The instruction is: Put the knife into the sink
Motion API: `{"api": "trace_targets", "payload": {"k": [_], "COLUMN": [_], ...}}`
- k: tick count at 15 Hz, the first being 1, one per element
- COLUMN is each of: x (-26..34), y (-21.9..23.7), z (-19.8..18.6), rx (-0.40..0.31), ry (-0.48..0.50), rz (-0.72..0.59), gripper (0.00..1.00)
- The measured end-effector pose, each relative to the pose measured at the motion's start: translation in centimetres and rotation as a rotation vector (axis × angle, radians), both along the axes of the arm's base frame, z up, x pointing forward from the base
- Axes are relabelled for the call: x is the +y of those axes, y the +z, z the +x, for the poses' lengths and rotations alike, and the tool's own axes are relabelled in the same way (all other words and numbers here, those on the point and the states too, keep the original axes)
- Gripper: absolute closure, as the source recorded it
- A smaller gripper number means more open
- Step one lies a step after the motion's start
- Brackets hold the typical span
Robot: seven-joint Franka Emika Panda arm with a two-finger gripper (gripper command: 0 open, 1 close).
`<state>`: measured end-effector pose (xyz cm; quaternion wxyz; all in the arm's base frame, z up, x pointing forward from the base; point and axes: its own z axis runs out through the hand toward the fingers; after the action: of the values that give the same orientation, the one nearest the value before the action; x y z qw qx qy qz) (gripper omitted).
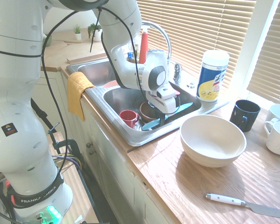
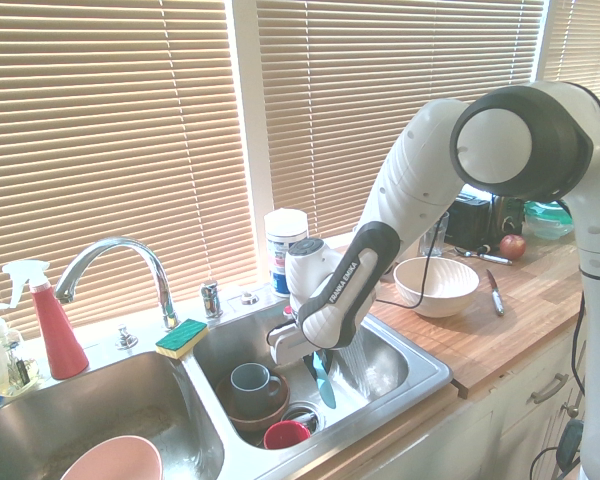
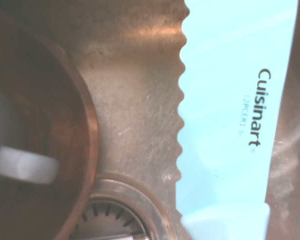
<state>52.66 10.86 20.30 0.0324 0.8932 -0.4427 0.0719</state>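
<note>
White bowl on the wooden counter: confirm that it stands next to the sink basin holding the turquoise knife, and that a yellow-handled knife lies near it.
The handle colour is wrong: the metal-bladed knife near the bowl has a white handle, as the first exterior view shows. The rest stands.

This was a kitchen, by the look of a home one. A steel double sink [image 2: 280, 330] with a tall curved faucet [image 2: 130, 245] was set into a wooden counter [image 1: 149, 163] above pale cupboards [image 1: 116, 172]. A red cup [image 1: 129, 118] sat in the sink, and a sponge [image 2: 182, 338] lay on its rim. A bowl [image 1: 213, 141], white mugs [image 1: 278, 137] and an apple [image 2: 512, 247] stood on the counter, near windows with slatted blinds [image 2: 400, 100].
</note>
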Motion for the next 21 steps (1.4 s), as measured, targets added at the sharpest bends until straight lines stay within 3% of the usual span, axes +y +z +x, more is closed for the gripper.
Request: {"api": "trace_targets", "payload": {"k": [10,11,21], "x": [-0.7,-0.7,-0.5], "y": [-6.5,-6.9,-7.2], "z": [-1.3,-1.2,-1.2], "rx": [0.056,0.055,0.058], "ry": [-0.024,-0.027,-0.008], "rz": [-0.004,0.002,0.031], "gripper": [1.0,0.0,0.0]}}
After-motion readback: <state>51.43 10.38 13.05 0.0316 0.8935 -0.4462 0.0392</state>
